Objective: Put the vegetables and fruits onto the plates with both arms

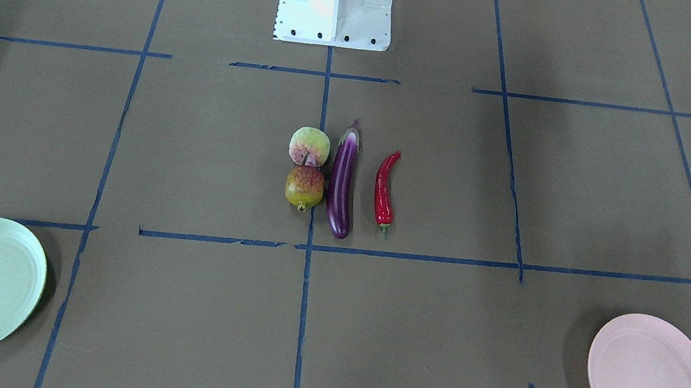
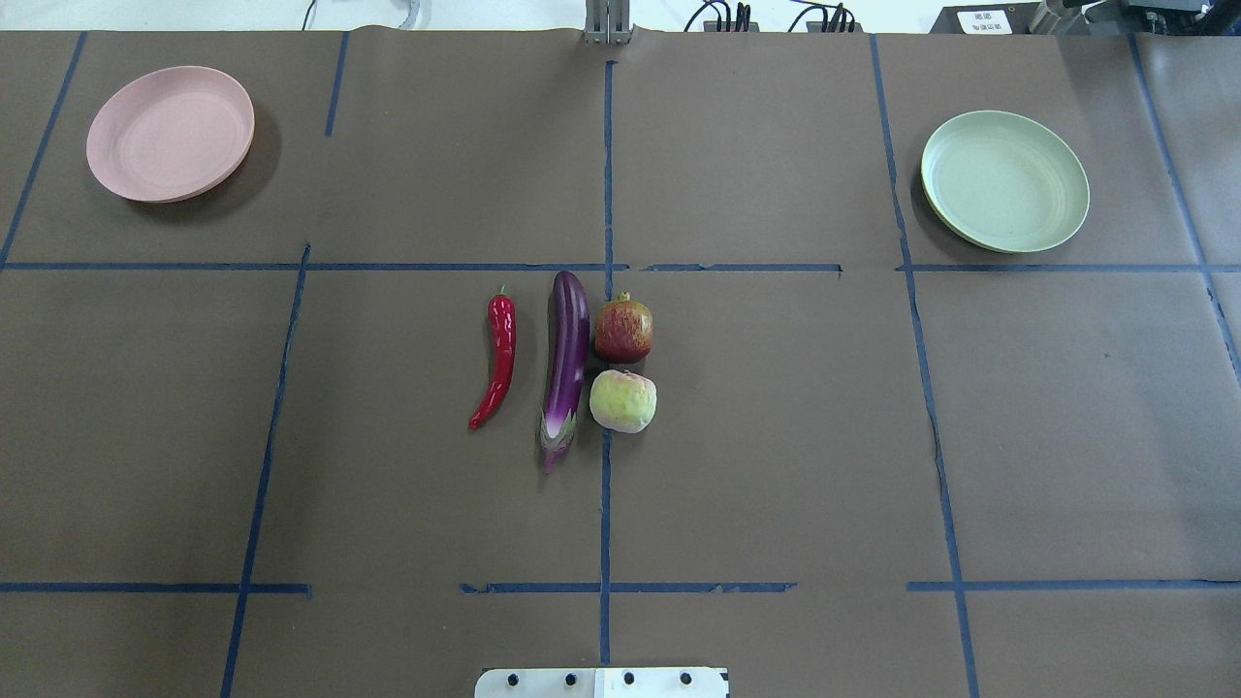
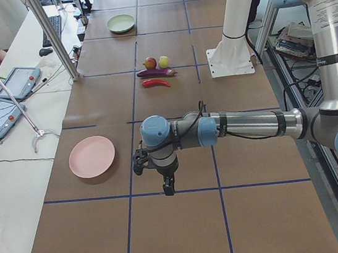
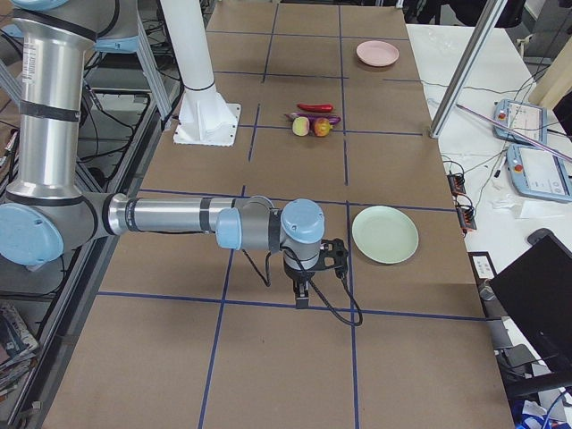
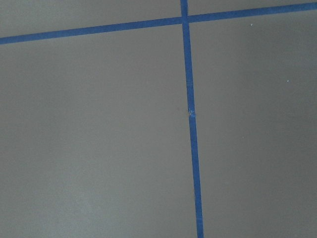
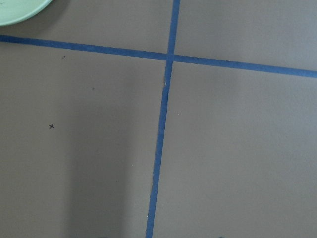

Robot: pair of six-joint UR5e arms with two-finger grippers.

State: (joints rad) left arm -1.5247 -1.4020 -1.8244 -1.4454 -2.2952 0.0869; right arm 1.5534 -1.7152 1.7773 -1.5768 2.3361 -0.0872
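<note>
Covering the table (image 2: 776,436) was brown paper marked with a grid of blue tape. 2 grey arms reached out low over it. The left arm (image 3: 243,124) pointed its left gripper (image 3: 167,186) down at bare paper, farther from the eggplant (image 2: 566,359) than the pink plate (image 2: 171,133). The right arm (image 4: 179,216) did likewise with its right gripper (image 4: 302,295), out past the green plate (image 2: 1005,180). The right gripper was open; whether the left one was parted or closed could not be told.

Both plates lay well away from the eggplant, toward the operators' side, pink on the robot's left, green on its right. At the table's middle the eggplant lay flat, stem end toward the robot. Just beside it on the robot's right sat 2 round fruits, touching each other: the red-and-yellow fruit (image 2: 623,331) farther from the robot and the pale green fruit (image 2: 622,400) nearer. On the eggplant's other side, slightly apart, lay the red chili (image 2: 499,361).
</note>
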